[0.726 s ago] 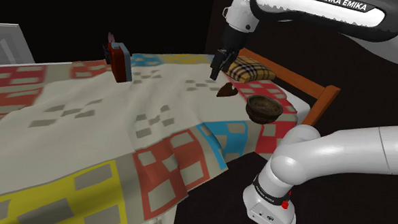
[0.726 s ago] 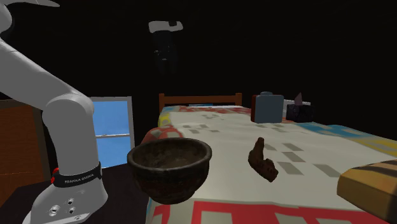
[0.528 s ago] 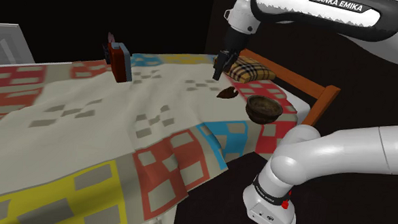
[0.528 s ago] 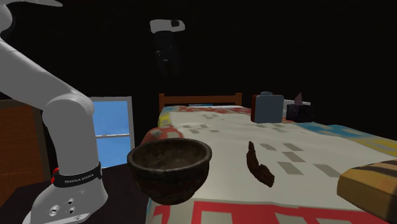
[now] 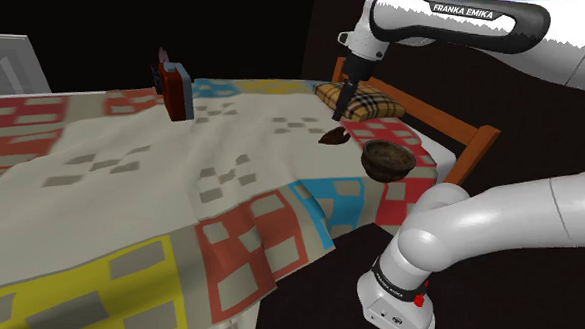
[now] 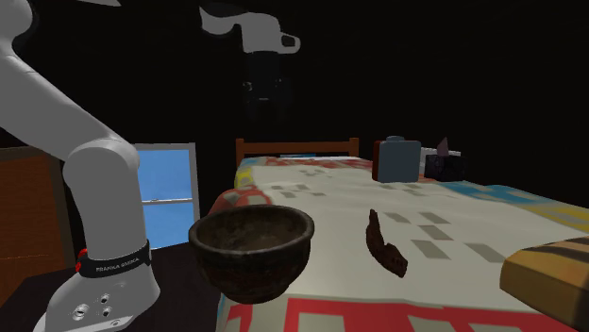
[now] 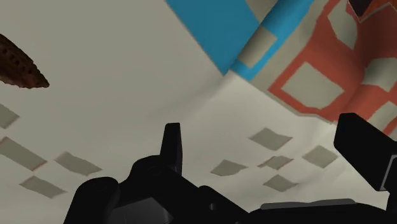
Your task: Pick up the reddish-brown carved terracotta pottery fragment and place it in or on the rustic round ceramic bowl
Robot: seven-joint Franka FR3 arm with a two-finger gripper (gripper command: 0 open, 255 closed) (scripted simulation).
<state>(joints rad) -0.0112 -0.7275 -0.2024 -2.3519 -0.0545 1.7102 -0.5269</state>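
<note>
While the all-black two-finger gripper (image 5: pixel 336 113) hangs over the bed with its fingers (image 7: pixel 172 145) spread apart and nothing between them, the dark brown, rough round ceramic bowl (image 5: pixel 387 159) sits near a corner of the patchwork quilt (image 5: pixel 130 173), close to the orange-brown wooden bed frame (image 5: pixel 476 145). What can be seen of the bowl's hollow is its own dark inner wall. The reddish-brown carved pottery fragment (image 5: pixel 333 136) lies on the quilt just beside the bowl and outside it, on the shoulder view's left. It rests below the gripper, apart from it. From the hand's own camera it shows off to one side of the fingers, not between them. Seen in the second exterior view, the fragment stands tilted on its edge, to that view's right of the bowl. A tan plaid pillow (image 5: pixel 371 101) lies behind the gripper, and a blue-grey and red boxy object (image 5: pixel 175 89) stands well apart, toward the shoulder view's left.
</note>
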